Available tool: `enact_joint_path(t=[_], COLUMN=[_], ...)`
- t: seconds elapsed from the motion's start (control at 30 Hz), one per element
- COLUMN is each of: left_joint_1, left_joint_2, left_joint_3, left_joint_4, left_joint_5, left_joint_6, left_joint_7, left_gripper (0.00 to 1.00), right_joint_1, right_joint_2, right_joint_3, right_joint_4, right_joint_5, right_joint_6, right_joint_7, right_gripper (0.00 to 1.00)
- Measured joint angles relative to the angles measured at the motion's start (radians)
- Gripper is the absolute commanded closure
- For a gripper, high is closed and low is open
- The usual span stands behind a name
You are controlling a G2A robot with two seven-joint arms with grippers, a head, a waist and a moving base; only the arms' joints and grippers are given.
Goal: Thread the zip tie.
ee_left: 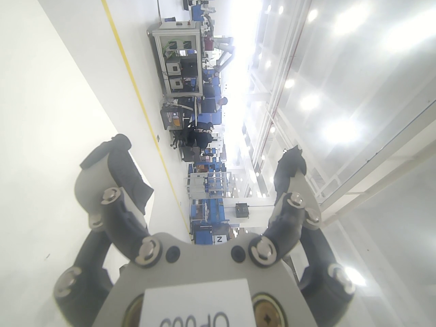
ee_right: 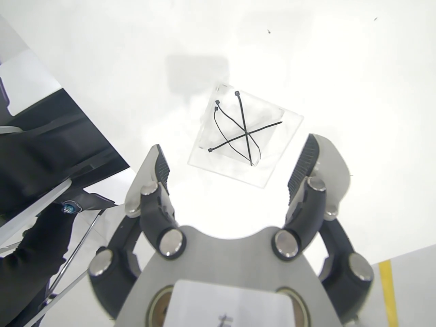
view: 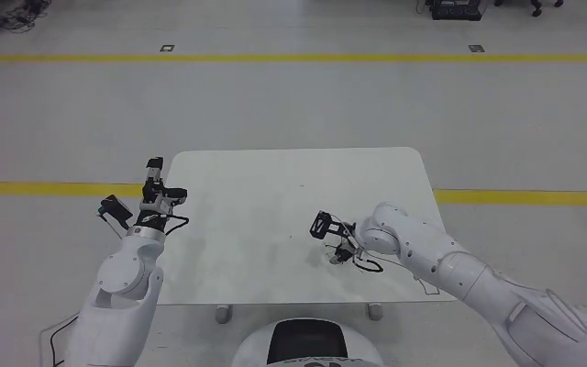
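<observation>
Table (view: 275, 174) was white, so contrast was poor. The left gripper (ee_left: 206, 148) sat by the table's left edge, fingers spread wide and holding nothing, aimed out at the room and well apart from the work. The right gripper (ee_right: 235, 146) hung right of the table's centre, nearer the front edge, fingers also wide and empty, directly above the clear tray (ee_right: 289, 127). Several black zip ties (ee_right: 246, 133) lay in that tray, crossed over each other. Likely risks: the tray walls could block the fingers. The tray looked light, so a clipped rim would probably slide or tip it. With the ties overlapping, pinching at the crossing would likely lift more than one or drag the others out. The ties lay thin and flat on the tray floor, so the pads (ee_right: 299, 161) could close over one and slip off.
</observation>
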Motion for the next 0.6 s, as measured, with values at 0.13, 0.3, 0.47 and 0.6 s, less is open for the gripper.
enact_joint_path(t=[0.13, 0.3, 0.47, 0.6], left_joint_1=[0.000, 0.000, 0.000, 0.000], left_joint_2=[0.000, 0.000, 0.000, 0.000], left_joint_3=[0.000, 0.000, 0.000, 0.000], left_joint_4=[0.000, 0.000, 0.000, 0.000], left_joint_5=[0.000, 0.000, 0.000, 0.000], left_joint_6=[0.000, 0.000, 0.000, 0.000], left_joint_7=[0.000, 0.000, 0.000, 0.000], left_gripper=[0.00, 0.00, 0.00, 0.00], right_joint_1=[0.013, 0.024, 0.030, 0.036], right_joint_2=[-0.005, -0.006, -0.005, -0.013], right_joint_3=[-0.018, -0.032, -0.042, -0.054], right_joint_4=[0.014, 0.024, 0.031, 0.051], right_joint_5=[0.008, 0.006, 0.007, 0.012], right_joint_6=[0.000, 0.000, 0.000, 0.000], right_joint_7=[-0.011, -0.036, -0.035, -0.030], right_gripper=[0.53, 0.57, 0.65, 0.66])
